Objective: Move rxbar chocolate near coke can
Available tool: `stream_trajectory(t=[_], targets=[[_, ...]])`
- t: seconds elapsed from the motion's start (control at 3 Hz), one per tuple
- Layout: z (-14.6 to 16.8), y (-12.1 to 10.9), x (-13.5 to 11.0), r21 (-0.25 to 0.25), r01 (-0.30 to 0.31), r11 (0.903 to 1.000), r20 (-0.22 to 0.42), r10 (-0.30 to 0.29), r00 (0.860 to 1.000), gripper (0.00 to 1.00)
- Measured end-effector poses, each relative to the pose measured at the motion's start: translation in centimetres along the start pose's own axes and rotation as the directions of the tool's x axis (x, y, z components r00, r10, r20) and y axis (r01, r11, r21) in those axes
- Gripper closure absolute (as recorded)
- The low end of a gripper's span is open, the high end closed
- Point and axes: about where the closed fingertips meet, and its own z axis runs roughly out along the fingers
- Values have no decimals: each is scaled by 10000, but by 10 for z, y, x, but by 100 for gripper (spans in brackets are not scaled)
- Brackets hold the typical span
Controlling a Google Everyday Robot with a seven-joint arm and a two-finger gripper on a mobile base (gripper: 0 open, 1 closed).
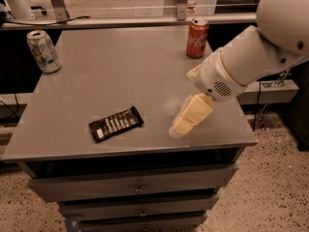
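Note:
The rxbar chocolate (116, 124) is a flat black bar with white lettering. It lies near the front left of the grey table (111, 71). The coke can (197, 37) is red and stands upright at the table's back right edge. My gripper (184, 102) hangs over the front right part of the table, to the right of the bar and in front of the can. Its cream fingers (192, 116) are spread apart and hold nothing. It touches neither the bar nor the can.
A white and green can (43, 51) stands at the table's back left corner. The table has drawers (137, 187) below its front edge. My white arm (256, 52) reaches in from the right. A rail and glass barrier (145, 13) run behind the table.

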Motion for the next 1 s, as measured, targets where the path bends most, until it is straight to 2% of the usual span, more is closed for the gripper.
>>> stream_trajectory(t=[0.33, 0.67, 1.0], targets=[[31, 9, -37, -153, -344, 9993, 1006, 358, 9943, 0], [31, 9, -36, -160, -340, 9993, 996, 355, 9944, 0], [37, 16, -40, -258, 1, 9997, 1330, 33, 9911, 0]])
